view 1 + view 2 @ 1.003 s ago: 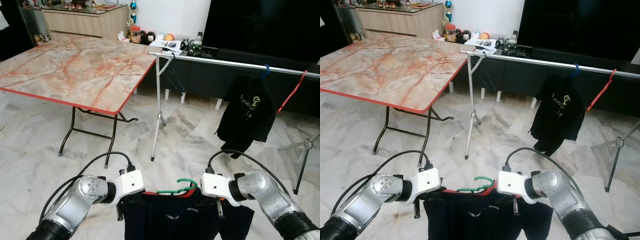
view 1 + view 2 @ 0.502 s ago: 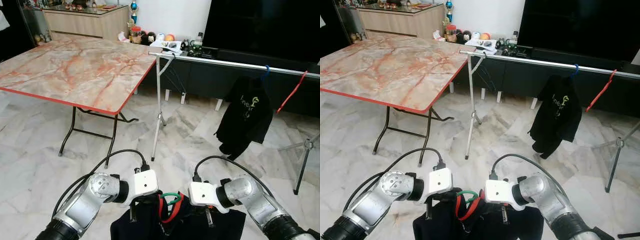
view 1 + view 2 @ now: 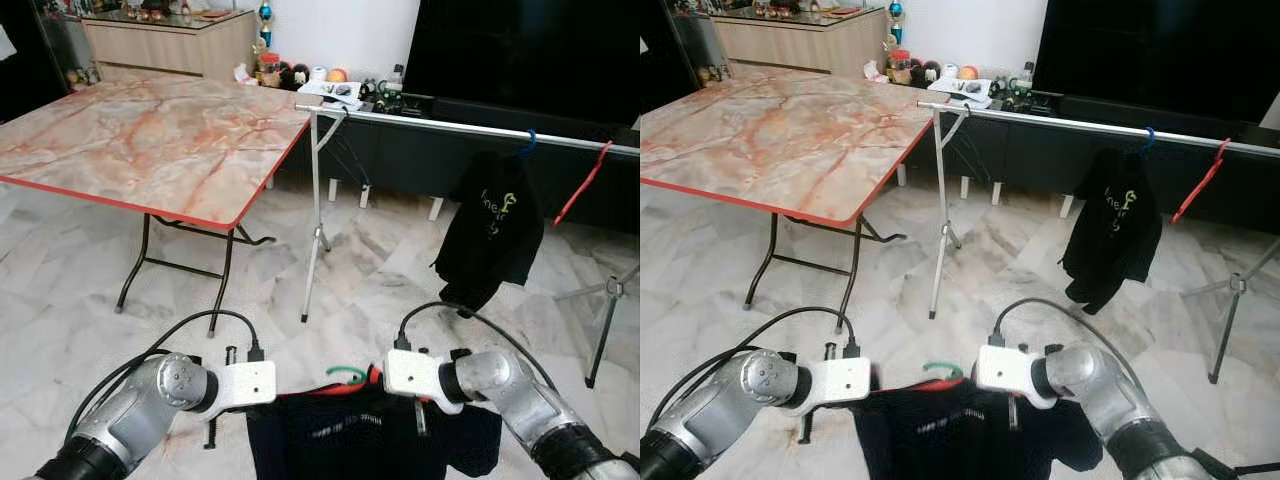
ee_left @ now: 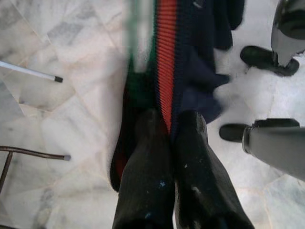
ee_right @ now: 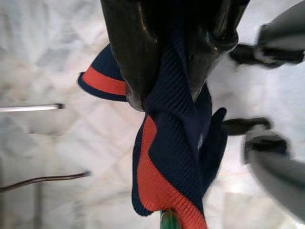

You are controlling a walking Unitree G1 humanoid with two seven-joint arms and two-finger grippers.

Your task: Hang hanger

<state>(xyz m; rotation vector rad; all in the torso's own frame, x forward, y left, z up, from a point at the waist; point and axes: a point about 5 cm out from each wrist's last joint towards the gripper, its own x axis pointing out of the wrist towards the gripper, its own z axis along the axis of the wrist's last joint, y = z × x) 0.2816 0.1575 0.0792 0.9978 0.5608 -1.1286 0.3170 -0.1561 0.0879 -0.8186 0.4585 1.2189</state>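
Both grippers are being held low in front of the robot, a dark shirt point(image 3: 370, 440) being stretched between them. In the left wrist view the left gripper point(image 4: 169, 143) is being kept clamped narrow on the shirt's red-trimmed collar edge, the two fingers point(image 4: 147, 162) pressed almost together. In the right wrist view the right gripper point(image 5: 167, 71) is being closed on the navy ribbed fabric, cloth bunched between its fingers point(image 5: 128, 52).

A green hanger point(image 3: 347, 374) is being carried inside the shirt — its hook is poking up at the neckline, midway between the two wrists and just above the red trim.

Beyond, a metal rail point(image 3: 470, 127) is being spanned across the room on thin stands, well apart from the grippers. A black garment point(image 3: 492, 232) is hanging from it on a blue hook, with a red hanger point(image 3: 582, 184) hooked further to the right. A marble-patterned table point(image 3: 150, 140) with a red edge is standing to the left, its corner near the rail's left stand, on a pale marble floor point(image 3: 90, 290).
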